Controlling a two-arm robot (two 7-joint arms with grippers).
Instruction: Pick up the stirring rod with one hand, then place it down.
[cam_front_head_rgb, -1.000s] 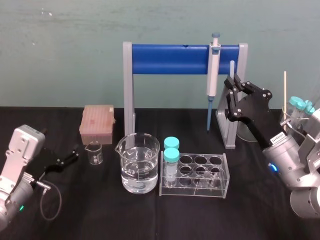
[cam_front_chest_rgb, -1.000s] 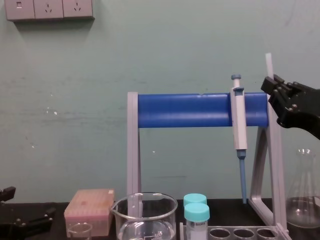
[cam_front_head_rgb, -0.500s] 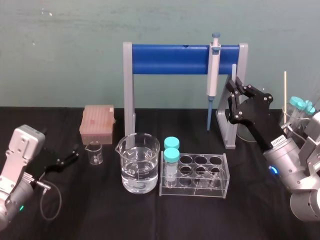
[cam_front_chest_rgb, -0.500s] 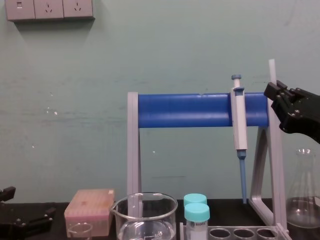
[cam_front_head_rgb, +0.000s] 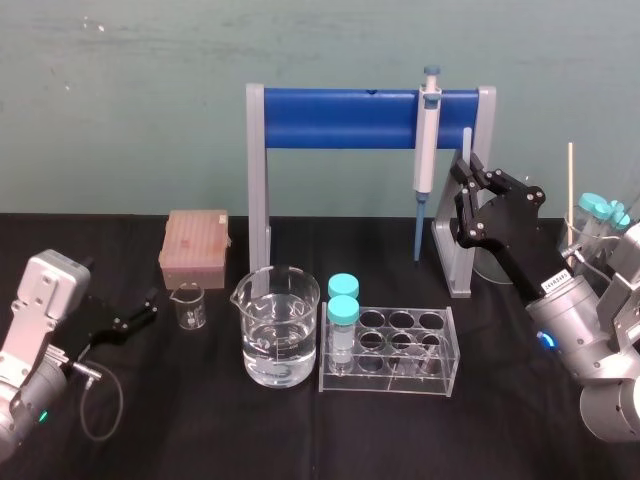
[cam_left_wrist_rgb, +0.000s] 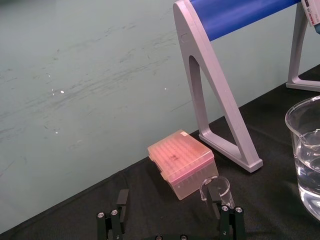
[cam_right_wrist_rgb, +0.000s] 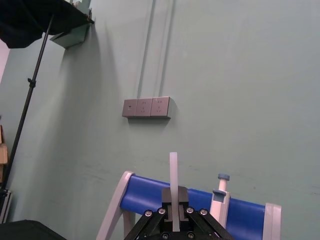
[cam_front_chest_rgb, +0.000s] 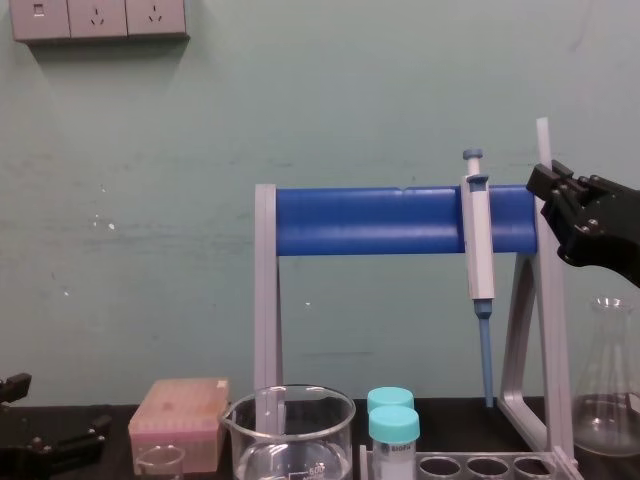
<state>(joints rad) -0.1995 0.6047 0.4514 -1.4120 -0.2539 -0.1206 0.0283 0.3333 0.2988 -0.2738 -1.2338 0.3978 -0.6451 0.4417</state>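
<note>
Black left gripper (cam_front_head_rgb: 142, 312) lies parked at your far left, fingers spread. The right gripper (cam_front_head_rgb: 467, 170), clamped on the upright rod (cam_front_head_rgb: 466, 140) beside the stand's (cam_front_head_rgb: 360, 118) right post, has dropped a little over the last second, but you are now holding the rod still in the air. Small beaker (cam_front_head_rgb: 188, 305) looks empty. Big beaker (cam_front_head_rgb: 276, 325) is about half full of clear liquid. Rack (cam_front_head_rgb: 388, 350) holds two teal-capped tubes (cam_front_head_rgb: 343, 300) at its left end.

Lab: hanging pipette (cam_front_head_rgb: 426, 150), beaker (cam_front_head_rgb: 276, 300), tube rack (cam_front_head_rgb: 385, 383).
</note>
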